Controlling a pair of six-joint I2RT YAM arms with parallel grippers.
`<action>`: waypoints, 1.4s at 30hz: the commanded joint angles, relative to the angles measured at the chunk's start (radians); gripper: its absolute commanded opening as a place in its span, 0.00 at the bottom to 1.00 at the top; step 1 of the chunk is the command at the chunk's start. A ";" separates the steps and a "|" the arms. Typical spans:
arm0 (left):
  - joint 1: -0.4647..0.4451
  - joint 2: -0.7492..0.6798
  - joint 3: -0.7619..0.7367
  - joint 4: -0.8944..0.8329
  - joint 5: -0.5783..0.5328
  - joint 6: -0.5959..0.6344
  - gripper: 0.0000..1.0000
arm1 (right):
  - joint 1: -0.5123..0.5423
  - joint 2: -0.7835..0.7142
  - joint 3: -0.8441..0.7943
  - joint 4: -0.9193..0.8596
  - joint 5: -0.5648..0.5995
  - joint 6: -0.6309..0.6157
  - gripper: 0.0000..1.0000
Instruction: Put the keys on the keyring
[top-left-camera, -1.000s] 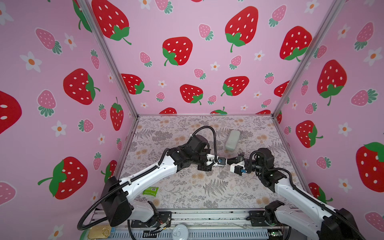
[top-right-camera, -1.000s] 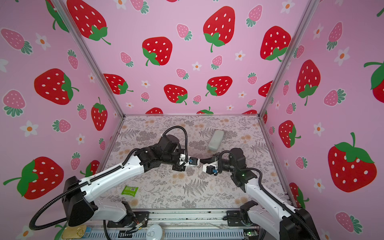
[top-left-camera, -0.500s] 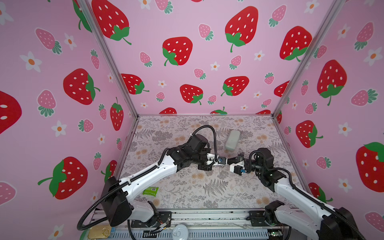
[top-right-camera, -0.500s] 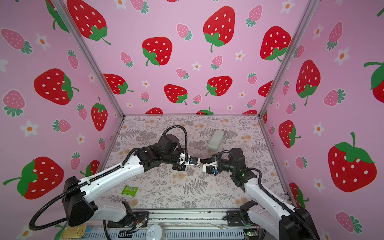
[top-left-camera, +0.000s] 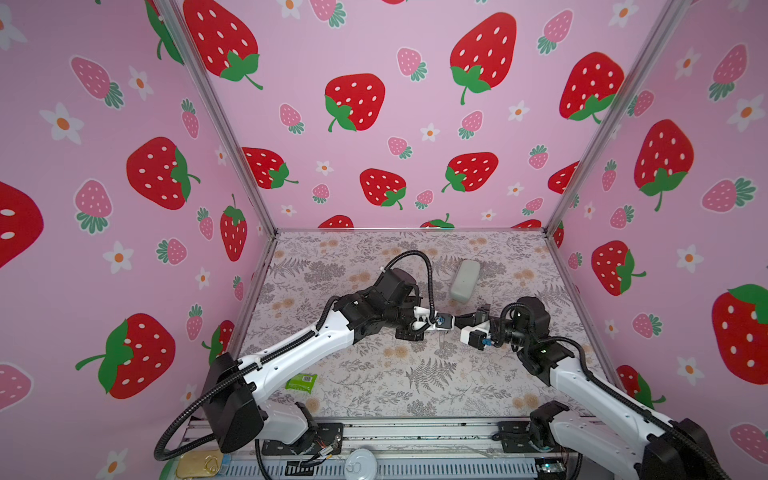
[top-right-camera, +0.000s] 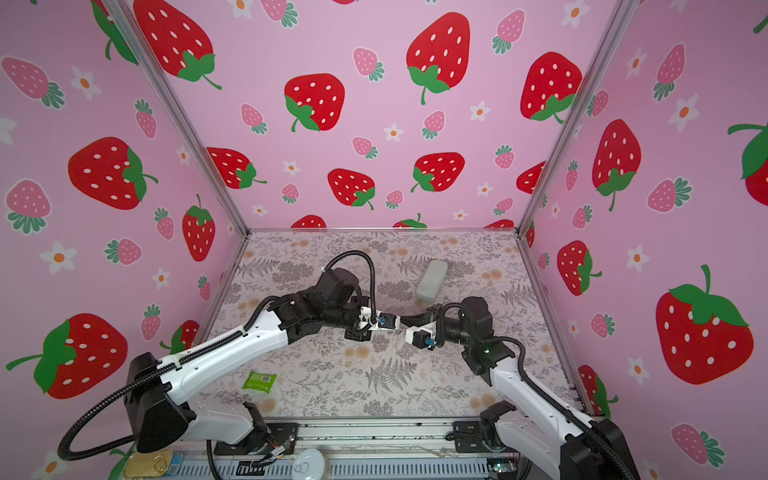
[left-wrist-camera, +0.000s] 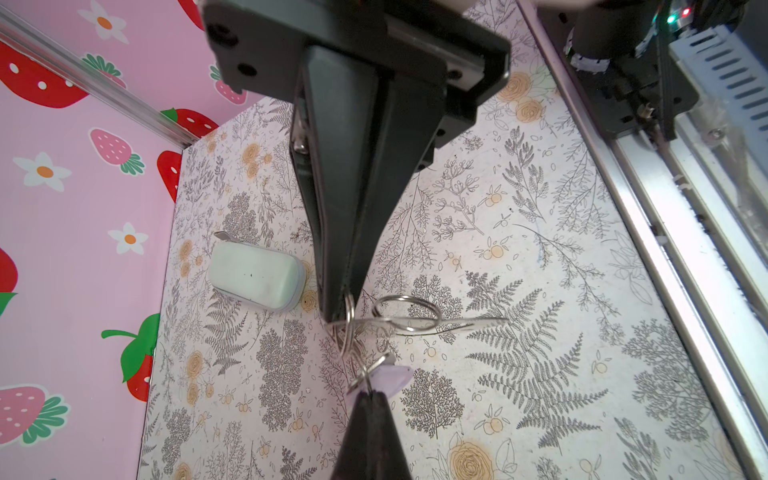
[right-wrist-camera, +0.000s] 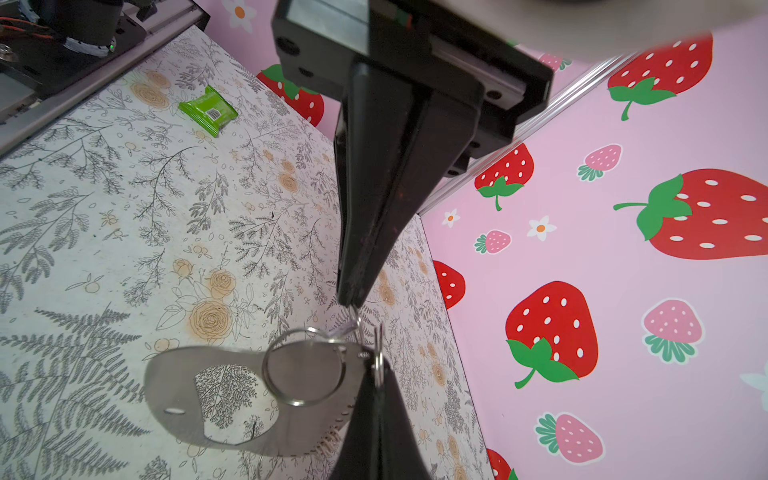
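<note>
Over mid-table my two grippers meet tip to tip. My right gripper is clenched on the silver rings of the one keyring, whose flat grey loop hangs beside my fingers. My left gripper pinches the small ring at the lilac head of the one set of keys, right at those rings. One case lies behind and one packet near the front. The table is floral and the walls are pink with strawberries. Nothing has visibly moved since a second ago.

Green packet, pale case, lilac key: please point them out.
green packet (right-wrist-camera: 208, 109), right wrist view, middle of its wrapper.
pale case (left-wrist-camera: 254, 275), left wrist view, middle of its top face.
lilac key (left-wrist-camera: 395, 379), left wrist view, on its lilac head.
</note>
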 joint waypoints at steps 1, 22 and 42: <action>-0.003 0.008 0.029 -0.003 -0.003 0.012 0.00 | 0.006 -0.015 -0.011 0.005 -0.030 -0.016 0.00; -0.004 0.027 0.061 -0.001 0.015 -0.003 0.00 | 0.006 0.016 0.001 -0.020 -0.034 -0.038 0.00; -0.003 0.024 0.043 -0.004 -0.019 0.005 0.00 | 0.003 -0.030 -0.023 0.025 -0.003 -0.002 0.00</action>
